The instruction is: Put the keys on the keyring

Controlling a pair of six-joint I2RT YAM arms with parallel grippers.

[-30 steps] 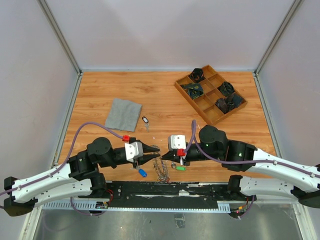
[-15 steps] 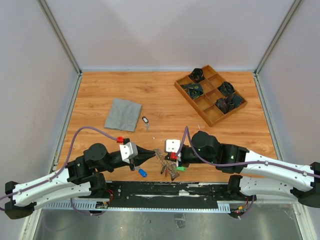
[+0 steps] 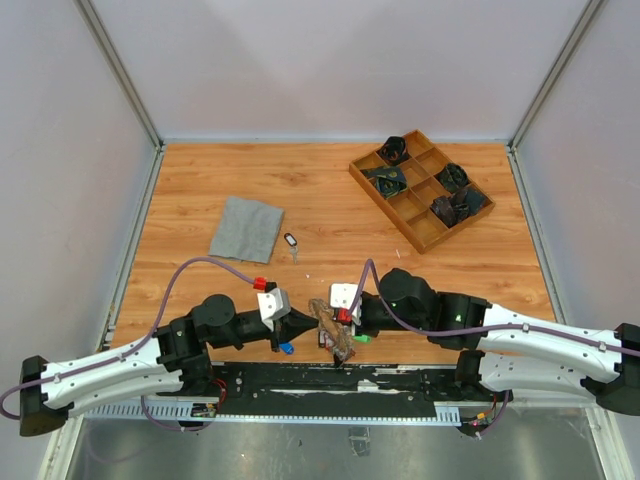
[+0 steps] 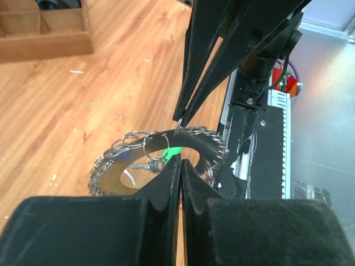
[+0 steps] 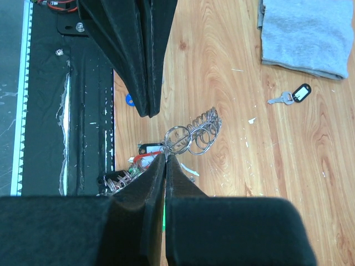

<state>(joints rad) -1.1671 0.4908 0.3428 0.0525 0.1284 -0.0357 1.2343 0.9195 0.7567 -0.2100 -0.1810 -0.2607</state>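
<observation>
The keyring [image 3: 337, 335] is a wire loop crowded with small silver rings, held up over the table's near edge. My right gripper [image 3: 335, 318] is shut on its thin wire, as the right wrist view shows at the gripper's tips [image 5: 166, 155]. My left gripper [image 3: 303, 323] points at the keyring [image 4: 158, 145] from the left, its jaws together with nothing visible between them [image 4: 181, 160]; its tip stands just short of the rings. Under the ring lie a silver key [image 4: 141, 165] and a green tag [image 4: 175, 151]. A key with a black tag [image 3: 291, 241] lies further back, and a blue-tagged key [image 3: 285, 348] sits under the left gripper.
A grey cloth square [image 3: 246, 227] lies at the back left. A wooden divided tray [image 3: 420, 190] holding dark items stands at the back right. A black rail [image 3: 330, 380] runs along the near edge just in front of the keyring. Red and black tags [image 5: 145, 152] hang by the ring.
My left gripper has closed and moved down beside the keyring. The right gripper has moved down with the ring, which now hangs bunched between the two grippers.
</observation>
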